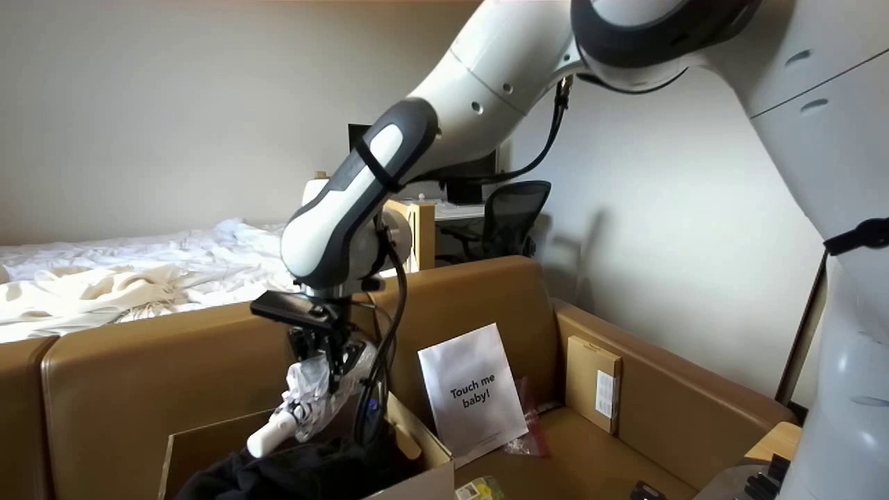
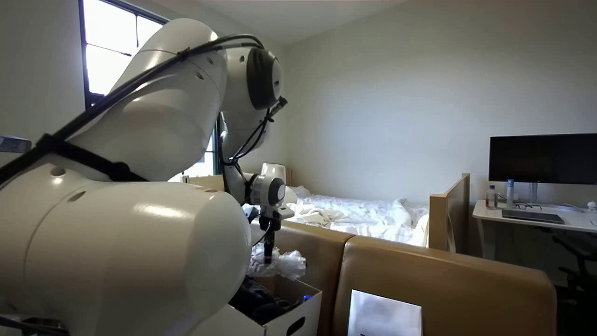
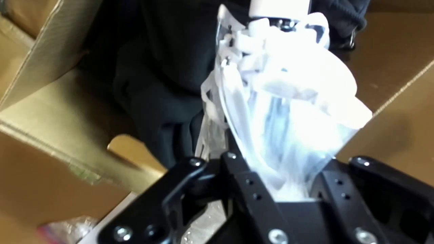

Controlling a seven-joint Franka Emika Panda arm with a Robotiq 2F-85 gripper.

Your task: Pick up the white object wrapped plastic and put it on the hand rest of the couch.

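Bedding (image 1: 139, 267): white, rumpled, far left beyond the couch (image 1: 160, 375).
Box (image 1: 417, 482): near, left of the middle, open-topped, with dark cloth (image 1: 298, 472) inside.
White object (image 1: 271, 434): in the air above the box, tilted, its bare end pointing down to the left, the rest in clear plastic wrap (image 3: 288, 74).
Gripper (image 3: 284, 169): clenched on the plastic wrap, grasping the white object from above.
Paper sheet (image 1: 472, 403): just right of the box, leaning on the couch back, printed "Touch me baby!"
Cardboard packet (image 1: 589, 383): right, upright against the inner side of the hand rest (image 1: 677, 382).
Hand rest: at the couch's right end, well apart from the white object.
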